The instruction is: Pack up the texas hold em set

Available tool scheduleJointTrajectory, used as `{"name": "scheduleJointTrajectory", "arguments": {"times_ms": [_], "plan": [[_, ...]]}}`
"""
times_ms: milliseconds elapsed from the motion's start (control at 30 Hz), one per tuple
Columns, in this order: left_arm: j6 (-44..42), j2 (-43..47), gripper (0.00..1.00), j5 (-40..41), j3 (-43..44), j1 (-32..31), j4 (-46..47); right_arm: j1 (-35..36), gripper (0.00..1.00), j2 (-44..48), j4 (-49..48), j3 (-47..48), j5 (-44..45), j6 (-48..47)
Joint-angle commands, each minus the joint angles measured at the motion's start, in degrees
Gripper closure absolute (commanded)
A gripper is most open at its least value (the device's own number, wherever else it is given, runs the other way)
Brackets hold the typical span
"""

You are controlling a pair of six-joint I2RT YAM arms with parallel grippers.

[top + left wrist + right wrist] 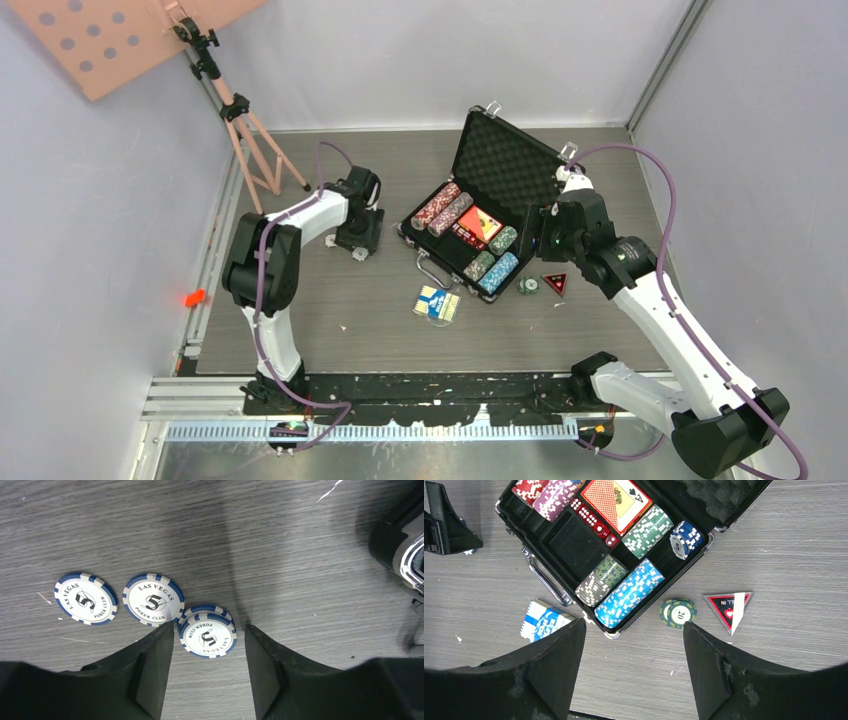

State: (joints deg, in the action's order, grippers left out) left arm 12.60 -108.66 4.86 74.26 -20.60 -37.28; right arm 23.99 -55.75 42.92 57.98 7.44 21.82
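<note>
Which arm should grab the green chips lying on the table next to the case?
Right. Its open gripper hangs almost over the green chips, just outside the case. The left gripper is on the case's far side, over blue chips.

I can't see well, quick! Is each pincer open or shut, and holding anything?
Left pincer: open around the blue chips, not gripping them.
Right pincer: open, holding nothing.

Green chips [678,613] just outside open briefcase [574,545].
</note>
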Motion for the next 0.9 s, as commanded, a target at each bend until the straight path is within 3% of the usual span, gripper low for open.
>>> {"name": "scheduleJointTrajectory", "arguments": {"times_ms": [0, 167, 733, 800, 867], "plan": [[0.8, -0.1, 0.42, 0.3, -0.8, 0.2, 2.3, 0.0, 0.23, 0.3, -0.3, 2.4, -0.4, 0.0], [1.1, -1.5, 0.42, 0.4, -0.1, 0.3, 1.0, 0.0, 0.23, 0.1, -0.3, 2.6, -0.4, -0.1], [1.9, -3.6, 0.65, 0.4, 0.1, 1.8, -0.9, 0.0, 0.23, 0.4, -0.3, 2.5, -0.4, -0.5], [1.9, -3.1, 0.65, 0.5, 0.1, 1.8, -1.5, 0.0, 0.23, 0.3, -0.3, 2.5, -0.4, -0.5], [2.0, -1.9, 0.58, 0.2, -0.5, 1.7, -1.4, 0.0, 0.23, 0.2, -0.4, 2.6, -0.4, -0.5]]}}
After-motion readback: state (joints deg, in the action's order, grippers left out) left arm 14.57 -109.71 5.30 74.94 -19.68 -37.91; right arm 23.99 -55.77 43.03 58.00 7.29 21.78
